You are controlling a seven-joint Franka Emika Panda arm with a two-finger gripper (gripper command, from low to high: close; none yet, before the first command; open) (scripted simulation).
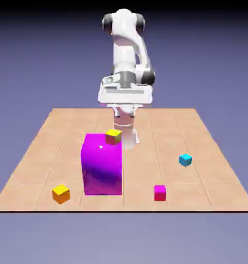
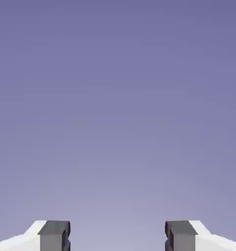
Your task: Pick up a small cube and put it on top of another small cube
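The small cyan cube (image 1: pixel 185 160) lies on the table toward the exterior view's right. A small magenta-pink cube (image 1: pixel 160 192) sits near the front edge, a little left of and in front of the cyan one. My gripper (image 1: pixel 129 140) hangs at the back middle of the table, behind the large block and well away from both cubes. In the hand view my gripper (image 2: pixel 117 238) stands open, its two grey fingertips (image 2: pixel 54 235) wide apart with nothing between them. Only the plain backdrop shows there, with no cube in sight.
A large glossy magenta-purple block (image 1: pixel 101 165) stands left of centre. A yellow-green cube (image 1: pixel 113 136) shows at its top back corner, close to my gripper. An orange-yellow cube (image 1: pixel 60 194) lies at the front left. The wooden table (image 1: pixel 208 129) ends just in front of the cubes.
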